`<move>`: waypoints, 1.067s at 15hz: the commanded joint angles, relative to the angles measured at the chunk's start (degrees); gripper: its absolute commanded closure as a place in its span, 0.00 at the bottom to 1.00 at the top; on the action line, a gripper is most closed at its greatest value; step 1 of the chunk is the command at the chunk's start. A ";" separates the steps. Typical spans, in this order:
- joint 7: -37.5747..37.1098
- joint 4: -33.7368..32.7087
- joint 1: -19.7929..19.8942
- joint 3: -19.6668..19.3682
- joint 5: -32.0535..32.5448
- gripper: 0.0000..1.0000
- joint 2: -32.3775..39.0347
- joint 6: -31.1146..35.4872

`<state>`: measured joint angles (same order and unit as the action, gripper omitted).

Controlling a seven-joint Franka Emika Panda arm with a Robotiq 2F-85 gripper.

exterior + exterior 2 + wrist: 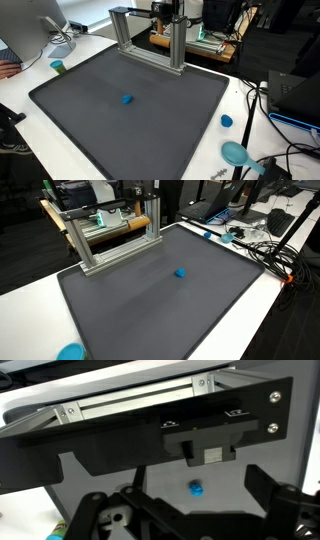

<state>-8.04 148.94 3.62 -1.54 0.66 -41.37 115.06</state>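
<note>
Gripper (pixel 190 515), jaws apart; small blue block (pixel 196 488) below centre in the wrist view on grey mat (pixel 150 478). Risk: off-centre descent may knock it away.

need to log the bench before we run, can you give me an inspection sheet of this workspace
surface: dark mat on a white table
job's things: small blue block lying alone mid-mat
clutter: metal frame at the mat's back edge; blue lid and teal dish on the table beside the mat
grippers: fingers open, holding nothing, clear of the block
cables: black cables on the table past the mat's edge
surroundings: monitor; desks with equipment behind
</note>
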 commanded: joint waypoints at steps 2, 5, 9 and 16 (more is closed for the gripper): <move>0.38 -0.44 0.62 0.31 -0.28 0.00 -0.10 -0.18; -0.57 2.40 0.39 2.22 0.72 0.00 -1.40 3.82; -0.79 3.93 -0.77 4.79 0.85 0.00 -0.64 5.04; -0.42 4.59 -1.18 4.97 0.35 0.00 -0.10 7.69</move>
<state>-8.33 153.66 2.66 3.66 0.82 -41.49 122.95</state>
